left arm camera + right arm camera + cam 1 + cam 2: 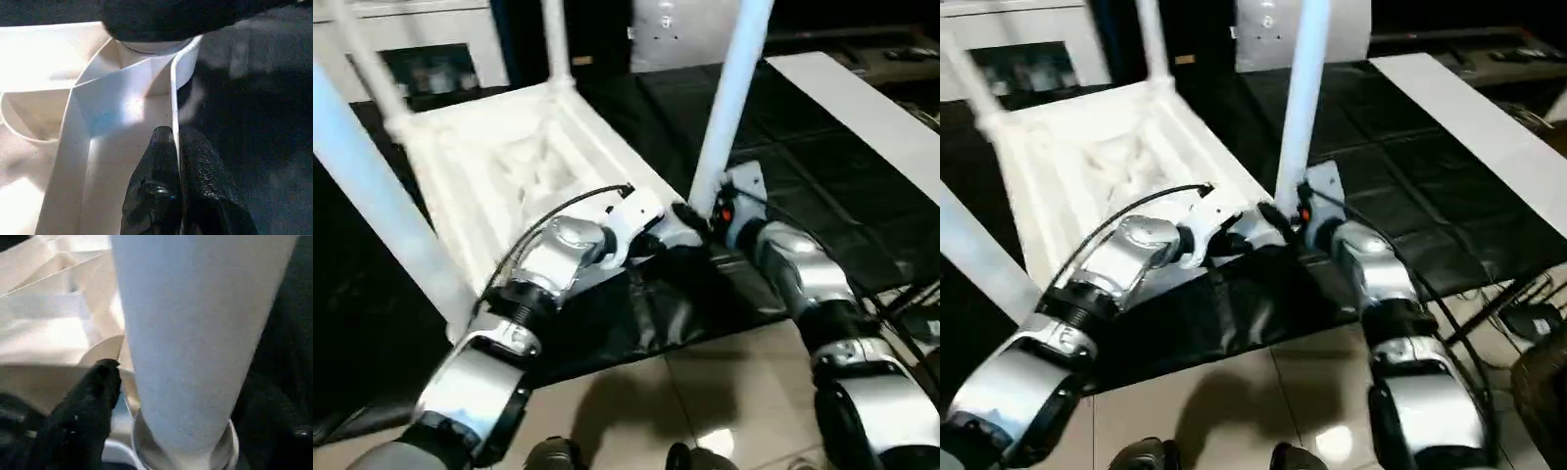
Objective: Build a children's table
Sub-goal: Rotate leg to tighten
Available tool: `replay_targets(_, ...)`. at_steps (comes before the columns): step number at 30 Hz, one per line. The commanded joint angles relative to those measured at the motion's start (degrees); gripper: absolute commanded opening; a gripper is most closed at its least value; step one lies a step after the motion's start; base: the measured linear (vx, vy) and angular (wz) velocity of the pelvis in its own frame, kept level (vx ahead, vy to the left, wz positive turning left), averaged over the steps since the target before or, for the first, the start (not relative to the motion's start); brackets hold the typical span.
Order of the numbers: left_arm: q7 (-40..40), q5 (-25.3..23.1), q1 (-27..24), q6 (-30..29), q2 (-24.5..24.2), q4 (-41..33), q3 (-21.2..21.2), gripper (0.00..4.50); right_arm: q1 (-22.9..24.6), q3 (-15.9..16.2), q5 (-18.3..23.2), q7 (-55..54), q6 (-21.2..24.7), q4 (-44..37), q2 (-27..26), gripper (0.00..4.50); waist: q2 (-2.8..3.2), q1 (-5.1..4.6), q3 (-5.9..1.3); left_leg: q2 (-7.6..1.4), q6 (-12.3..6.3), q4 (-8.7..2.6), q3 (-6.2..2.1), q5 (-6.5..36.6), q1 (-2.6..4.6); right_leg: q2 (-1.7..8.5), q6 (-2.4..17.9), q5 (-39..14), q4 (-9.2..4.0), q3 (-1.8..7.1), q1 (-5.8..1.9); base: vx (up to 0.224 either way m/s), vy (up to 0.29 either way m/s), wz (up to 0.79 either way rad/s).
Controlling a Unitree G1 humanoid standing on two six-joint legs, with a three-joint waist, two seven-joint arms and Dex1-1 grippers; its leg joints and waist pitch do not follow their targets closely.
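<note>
Children's table (509,166) lay upside down on a dark sheet over a table top in the left eye view, ribbed underside up, filling ten to twelve o'clock. Four white legs rose from corner sockets; the near leg (729,98) stood just beyond both claws, long axis upright and tilted slightly toward one o'clock. In the left wrist view the left claw (177,147) was pinched together on the table's thin rim (172,98), pointing at twelve o'clock. In the right wrist view the right claw (161,396) straddled the leg's base at its socket (186,455), fingers (85,401) apart; whether they pressed the tube I could not tell. The right arm seemed nearer the leg
</note>
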State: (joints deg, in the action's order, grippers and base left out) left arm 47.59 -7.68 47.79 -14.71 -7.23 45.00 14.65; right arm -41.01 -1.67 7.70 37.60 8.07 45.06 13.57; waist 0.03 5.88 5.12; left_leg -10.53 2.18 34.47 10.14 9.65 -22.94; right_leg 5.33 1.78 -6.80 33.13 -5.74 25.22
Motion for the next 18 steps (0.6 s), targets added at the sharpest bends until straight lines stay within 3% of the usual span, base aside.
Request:
replay_targets(1,4.2,-0.4,0.7,3.4,-1.2,-0.8,1.9,0.0,1.0,0.0,0.8,5.2,-1.2,-2.2,3.0,3.85,-0.08,0.1,-5.39,-2.67,-4.78,-3.78,-0.46,11.7,2.06,3.55,13.2,-15.0,-3.46,2.53,-4.31,0.0,0.0,0.0)
replay_targets(3,6.8,-0.7,0.6,5.4,-2.6,-0.5,2.9,0.0,1.8,0.4,1.3,9.1,-2.1,-3.1,5.0,3.89,-0.08,0.41,-5.43,-2.72,-3.78,-3.86,-0.54,12.5,1.91,3.63,12.8,-15.3,-3.33,2.55,-4.43,0.0,0.0,0.0)
replay_targets(7,13.3,-1.3,0.2,9.0,-5.4,-0.2,5.2,0.0,3.4,1.8,1.8,17.6,-2.8,-5.2,9.4,4.31,-0.26,0.81,-5.42,-2.65,-3.76,-3.79,-0.48,13.1,1.85,3.77,12.1,-16.7,-3.5,2.55,-4.42,0.0,0.0,0.0)
replay_targets(13,20.0,-0.8,-0.7,12.2,-7.7,-1.1,7.2,0.0,5.0,3.6,2.3,26.3,-2.6,-7.6,13.0,4.31,-0.4,1.61,-5.72,-2.82,-4.32,-3.54,-0.45,10.8,1.57,3.9,12.5,-15.5,-3.06,2.58,-4.53,0.0,0.0,0.0)
replay_targets(18,28.2,1.0,-2.4,15.4,-9.8,-3.8,9.3,0.0,5.3,4.8,1.8,29.8,-5.8,-8.2,14.4,4.31,-0.35,2.27,-5.87,-3.0,-4.41,-3.42,-0.42,10.1,1.54,4.03,13.2,-14.3,-2.6,2.59,-4.37,0.0,0.0,0.0)
